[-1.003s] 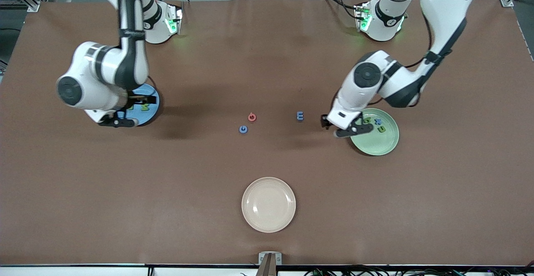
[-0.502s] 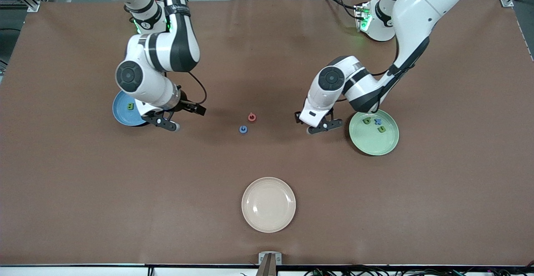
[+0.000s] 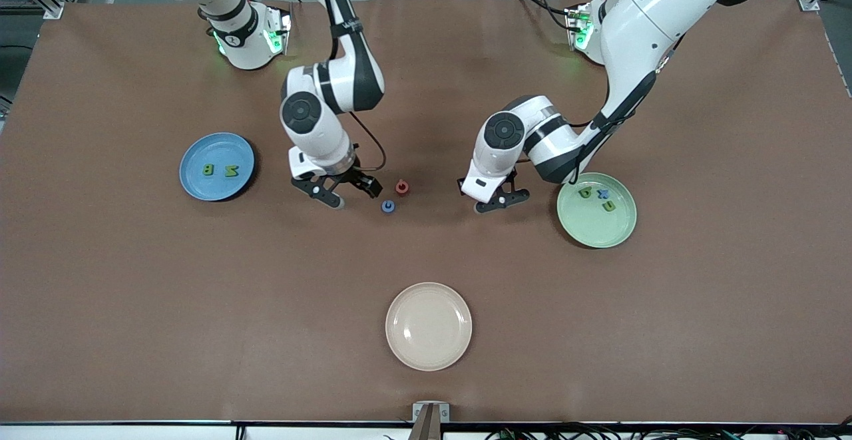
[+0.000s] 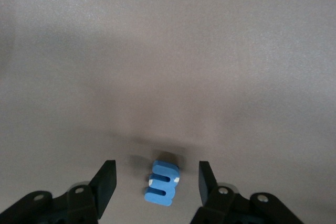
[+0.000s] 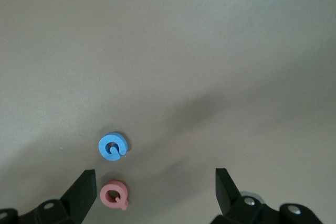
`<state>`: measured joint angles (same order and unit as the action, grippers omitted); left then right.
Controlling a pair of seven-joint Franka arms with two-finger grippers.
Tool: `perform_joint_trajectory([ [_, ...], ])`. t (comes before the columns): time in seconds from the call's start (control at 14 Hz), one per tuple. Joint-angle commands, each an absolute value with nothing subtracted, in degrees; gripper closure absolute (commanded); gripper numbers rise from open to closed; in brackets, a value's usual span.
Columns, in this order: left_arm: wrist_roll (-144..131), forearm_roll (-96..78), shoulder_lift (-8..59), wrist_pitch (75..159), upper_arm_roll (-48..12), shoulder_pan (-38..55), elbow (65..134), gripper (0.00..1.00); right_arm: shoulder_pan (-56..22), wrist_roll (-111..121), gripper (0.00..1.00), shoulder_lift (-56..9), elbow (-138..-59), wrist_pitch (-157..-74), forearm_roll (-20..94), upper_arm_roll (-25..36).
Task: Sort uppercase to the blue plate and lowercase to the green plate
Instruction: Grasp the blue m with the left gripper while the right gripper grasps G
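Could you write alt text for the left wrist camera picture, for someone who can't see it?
A small blue foam m lies on the brown table between the two open black fingers of the left gripper, which touch nothing. The rest of the picture is bare brown tabletop.

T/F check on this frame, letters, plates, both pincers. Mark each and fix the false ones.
1. The blue plate holds two green letters. True.
2. The cream plate holds the blue G. False: it holds nothing; the blue G lies on the table mat near the pink-red G.
3. The left pincer is open around the blue m. True.
4. The green plate holds one letter. False: three lie in it.
5. The right pincer is shut on the pink-red G. False: it is open and holds nothing.
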<state>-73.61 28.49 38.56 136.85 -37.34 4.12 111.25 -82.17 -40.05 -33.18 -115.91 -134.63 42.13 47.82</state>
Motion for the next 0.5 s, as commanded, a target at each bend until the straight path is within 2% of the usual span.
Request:
perform_joint_trajectory([
  [0.0, -74.6, 29.7, 38.9, 136.2, -37.0, 5.8, 110.7, 0.33, -79.7, -44.8, 0.0, -38.4, -109.4, -134.5, 43.4, 44.5],
  [0.21, -74.7, 31.5, 39.6, 136.3, -37.0, 5.8, 110.8, 0.35, -78.8, -45.8, 0.0, -42.0, -106.0, -134.8, 43.5, 42.2],
  [0.43, -74.7, 33.1, 40.3, 136.3, -37.0, 5.8, 110.8, 0.4, -77.0, -46.7, 0.01, -43.9, -105.6, -139.0, 43.4, 38.8],
])
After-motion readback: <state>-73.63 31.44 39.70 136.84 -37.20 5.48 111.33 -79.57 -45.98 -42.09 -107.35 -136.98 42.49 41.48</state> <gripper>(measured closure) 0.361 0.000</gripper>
